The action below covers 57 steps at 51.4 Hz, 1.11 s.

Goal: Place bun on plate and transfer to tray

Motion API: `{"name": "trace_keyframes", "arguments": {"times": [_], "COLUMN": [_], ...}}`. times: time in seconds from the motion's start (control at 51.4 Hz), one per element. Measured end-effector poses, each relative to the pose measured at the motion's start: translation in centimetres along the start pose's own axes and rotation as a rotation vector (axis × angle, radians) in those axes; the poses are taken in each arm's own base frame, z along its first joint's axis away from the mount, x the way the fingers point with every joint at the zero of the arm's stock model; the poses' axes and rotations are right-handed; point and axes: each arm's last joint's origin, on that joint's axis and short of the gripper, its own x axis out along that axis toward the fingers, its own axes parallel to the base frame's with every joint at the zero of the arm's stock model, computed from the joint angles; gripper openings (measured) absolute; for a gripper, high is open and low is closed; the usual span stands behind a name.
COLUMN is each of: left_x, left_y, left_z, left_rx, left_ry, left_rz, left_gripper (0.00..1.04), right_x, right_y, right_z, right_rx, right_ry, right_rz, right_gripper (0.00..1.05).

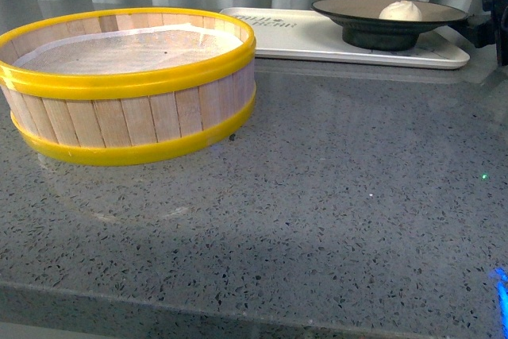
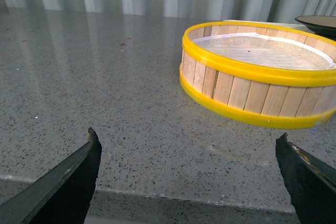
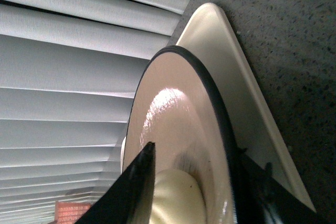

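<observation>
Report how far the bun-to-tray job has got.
Done: the bun lies on the plate, and the plate stands on the tray. In hand: the right tool straddles the plate's rim, one finger over the inside beside the bun. Left: letting go and backing away. The left tool hangs open over the counter, idle.

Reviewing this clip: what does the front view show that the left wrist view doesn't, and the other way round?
Front only: the bun sitting in the plate, the plate standing on the tray, and the right gripper at the plate's rim. Left wrist only: the left gripper, fingers wide apart with nothing between them. Both: the yellow-rimmed steamer basket holding no bun, on the grey speckled countertop; the wrist view catches just the plate's edge.
</observation>
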Motion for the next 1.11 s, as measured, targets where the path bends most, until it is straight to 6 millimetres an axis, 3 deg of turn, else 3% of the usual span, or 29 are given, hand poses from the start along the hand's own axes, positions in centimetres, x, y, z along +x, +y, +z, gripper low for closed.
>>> {"name": "trace_keyframes", "arguments": {"times": [0.175, 0.33, 0.7, 1.108], "left_x": [0.0, 0.0, 0.0, 0.0], "left_y": [0.0, 0.0, 0.0, 0.0], "left_z": [0.0, 0.0, 0.0, 0.0], "left_rx": [0.0, 0.0, 0.0, 0.0], "left_ry": [0.0, 0.0, 0.0, 0.0], "left_rz": [0.0, 0.0, 0.0, 0.0], "left_gripper": [0.98, 0.98, 0.98, 0.98], "right_x": [-0.6, -2.2, -6.2, -15.1], "right_y": [0.6, 1.7, 1.8, 1.3], "right_z": [-0.1, -0.5, -1.5, -2.6], "right_rx": [0.001, 0.002, 0.036, 0.016], "right_ry": [0.005, -0.002, -0.004, -0.176], "right_rz": [0.01, 0.03, 0.023, 0.002], "right_gripper": [0.66, 0.98, 0.96, 0.96]}}
